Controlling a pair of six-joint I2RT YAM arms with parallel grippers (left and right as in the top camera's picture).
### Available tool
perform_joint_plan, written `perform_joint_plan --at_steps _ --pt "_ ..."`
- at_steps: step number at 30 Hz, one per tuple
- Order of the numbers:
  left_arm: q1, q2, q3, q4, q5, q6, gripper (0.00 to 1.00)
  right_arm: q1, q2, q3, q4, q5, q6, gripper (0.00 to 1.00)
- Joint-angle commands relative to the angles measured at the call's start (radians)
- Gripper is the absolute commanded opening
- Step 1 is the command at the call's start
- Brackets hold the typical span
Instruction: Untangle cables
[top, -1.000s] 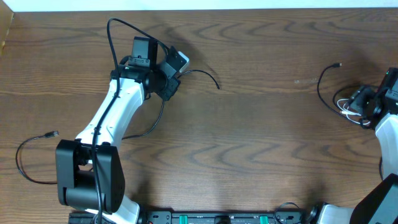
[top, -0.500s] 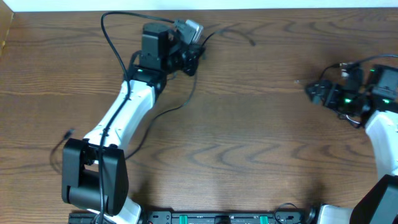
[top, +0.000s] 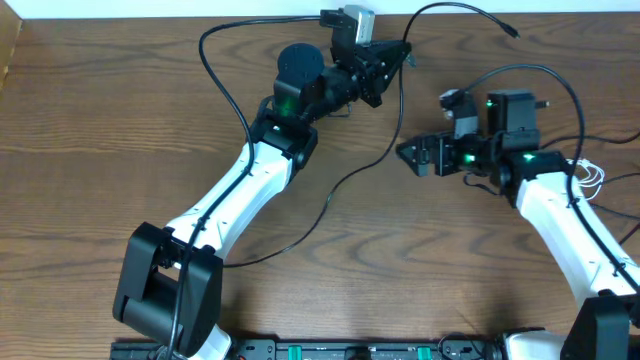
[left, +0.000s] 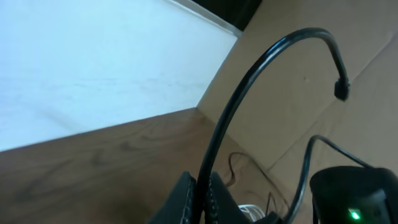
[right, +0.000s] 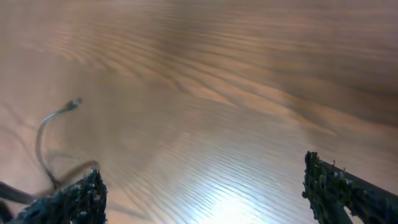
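Black cable (left: 308, 32) sits pinched between the closed fingers of the left gripper (top: 398, 58). Beside it, the right gripper (top: 408, 158) is wide open, with nothing between its fingers. This looks like the pulling-apart step, so next it probably needs to grab that cable.

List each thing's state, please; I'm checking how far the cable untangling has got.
Left gripper: shut on the black cable.
Black cable: pinched, plug end arcing free.
Right gripper: open, empty.
White cable: lying in small loops, not held.
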Motion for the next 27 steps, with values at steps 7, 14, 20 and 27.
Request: perform_joint_plan --at_steps 7,14,20,27 --pt "0.096 0.003 0.004 0.028 -0.064 -0.175 0.08 0.018 -0.003 0.003 0.138 -0.274 0.091 0.99" --pt "0.098 0.003 0.004 0.171 -0.066 -0.323 0.08 0.06 -0.003 0.003 0.259 -0.354 0.161 0.99" --pt "0.06 0.003 0.003 0.176 -0.059 -0.381 0.08 0.095 -0.003 0.003 0.344 -0.352 0.204 0.99" --pt "0.054 0.003 0.004 0.281 -0.054 -0.505 0.07 0.11 -0.003 0.003 0.352 -0.258 0.222 0.74"
